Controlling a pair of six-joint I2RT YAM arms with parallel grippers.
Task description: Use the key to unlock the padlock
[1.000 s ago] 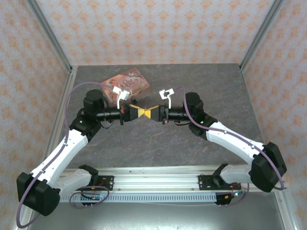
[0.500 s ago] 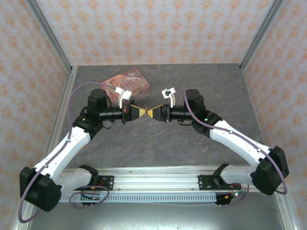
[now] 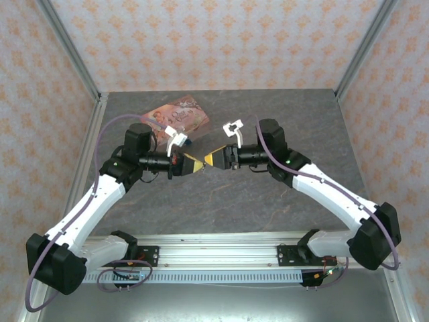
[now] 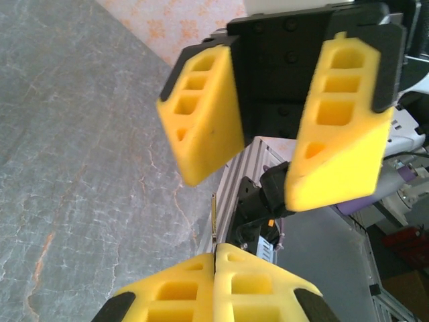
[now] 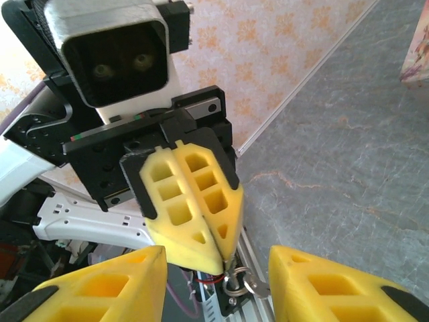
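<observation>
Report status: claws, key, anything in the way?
Left claw shut on the key, thin metal tip poking out. Right claw open, facing it, not touching. No obstruction seen between them.

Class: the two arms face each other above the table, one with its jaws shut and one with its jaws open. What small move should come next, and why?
Probably the right gripper should close on the key and the left one let it go. The left jaws are shut on the key, whose thin shaft sticks out between them. The right gripper is open, empty and apart from it, so it is free to take the key.
</observation>
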